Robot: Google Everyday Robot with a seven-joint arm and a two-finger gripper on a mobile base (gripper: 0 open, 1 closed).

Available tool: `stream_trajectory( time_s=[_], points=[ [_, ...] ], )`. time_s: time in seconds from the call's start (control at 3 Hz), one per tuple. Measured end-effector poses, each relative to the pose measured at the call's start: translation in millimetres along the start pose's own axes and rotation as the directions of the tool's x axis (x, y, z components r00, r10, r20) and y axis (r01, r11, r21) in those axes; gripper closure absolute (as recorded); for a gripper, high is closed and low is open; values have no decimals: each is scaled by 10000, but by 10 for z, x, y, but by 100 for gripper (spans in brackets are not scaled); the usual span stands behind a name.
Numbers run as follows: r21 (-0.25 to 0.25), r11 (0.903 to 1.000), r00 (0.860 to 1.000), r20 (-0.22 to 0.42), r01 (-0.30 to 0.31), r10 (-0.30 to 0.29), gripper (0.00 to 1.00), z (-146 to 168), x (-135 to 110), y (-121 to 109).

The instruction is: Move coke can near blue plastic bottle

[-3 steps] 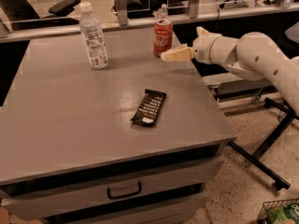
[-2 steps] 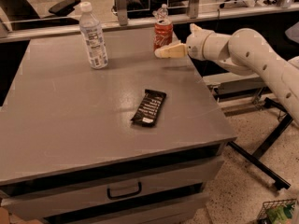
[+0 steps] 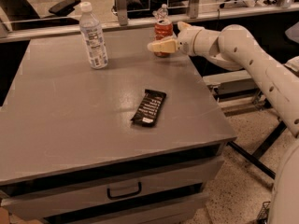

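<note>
The coke can (image 3: pixel 163 29), red with a silver top, stands upright at the far right of the grey table (image 3: pixel 70 125). My gripper (image 3: pixel 166 36) reaches in from the right at the can's height. It is open, with one finger (image 3: pixel 161 45) across the can's near side and the other at its far right side. The blue plastic bottle (image 3: pixel 93 36), clear with a white cap and a pale label, stands upright at the far middle of the table, well to the left of the can.
A black snack bar wrapper (image 3: pixel 149 107) lies flat near the table's middle. A small capped bottle (image 3: pixel 162 10) shows just behind the can. A rail with posts (image 3: pixel 120 3) runs along the far edge. The table's right edge drops to a speckled floor (image 3: pixel 243 181).
My gripper has moved left along the far edge and now straddles the coke can. The can, bottle and wrapper have not moved.
</note>
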State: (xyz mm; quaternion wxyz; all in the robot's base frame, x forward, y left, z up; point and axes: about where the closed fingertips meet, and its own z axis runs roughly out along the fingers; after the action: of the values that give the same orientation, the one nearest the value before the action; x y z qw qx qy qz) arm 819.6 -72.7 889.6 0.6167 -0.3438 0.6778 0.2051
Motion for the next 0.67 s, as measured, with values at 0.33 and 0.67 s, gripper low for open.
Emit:
stream_trajectory(
  time_s=[0.33,0.67],
  points=[
    [-141,9999,10000,89,-8,9,38,66,-20,-7],
    [-406,9992,9996,285,7,5,60,81,-87,1]
  ],
)
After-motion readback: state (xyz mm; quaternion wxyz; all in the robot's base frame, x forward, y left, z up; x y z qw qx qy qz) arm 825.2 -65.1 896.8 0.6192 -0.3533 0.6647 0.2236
